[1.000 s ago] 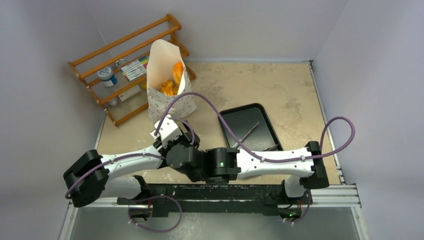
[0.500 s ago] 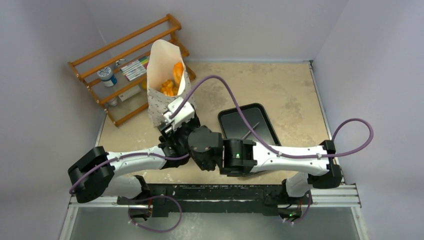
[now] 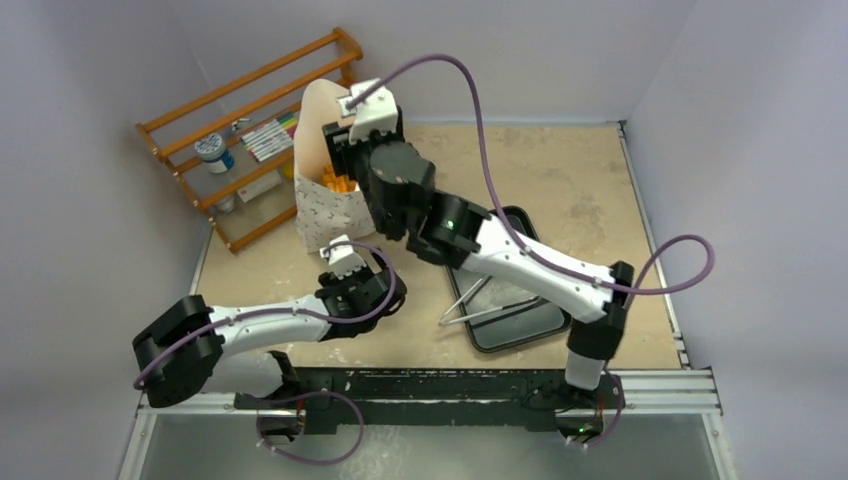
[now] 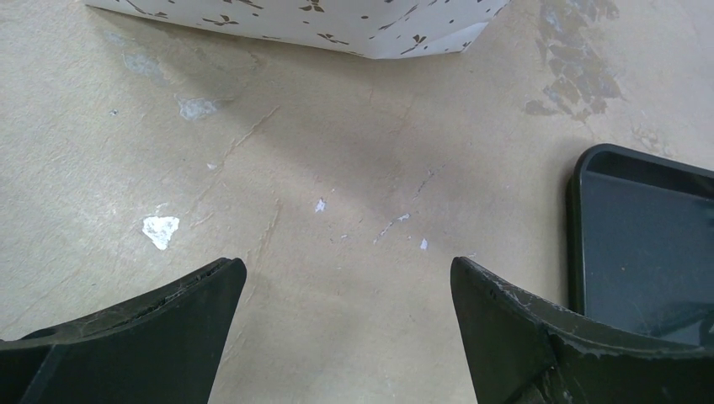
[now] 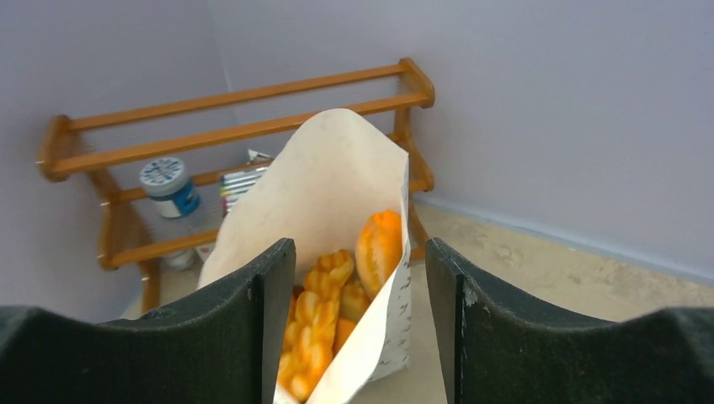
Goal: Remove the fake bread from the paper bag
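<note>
Bread point(image 5: 378, 242) sits in upright bag point(image 5: 324, 189) by rack point(image 5: 244, 126), R gripper point(image 5: 360, 252) hovers above its mouth, jaws apart & empty, L gripper point(image 4: 345, 273) wide, low nr bag base: prob. reach-in step, next needs a dip in & pinch on a loaf.

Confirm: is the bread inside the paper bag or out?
Inside. Orange bread pieces show through the open mouth of the upright paper bag.

Saw the paper bag point(image 3: 325, 215) upright on the tabletop point(image 3: 560, 170) beside a wooden rack point(image 3: 250, 85), orange fake bread point(image 3: 336, 183) showing in its open top. Found the right end effector point(image 3: 341, 158) over that opening and the left end effector point(image 3: 342, 258) near the bag's base. Noted a black tray point(image 3: 522, 326) to the right, holding thin metal rods point(image 3: 490, 310).
</note>
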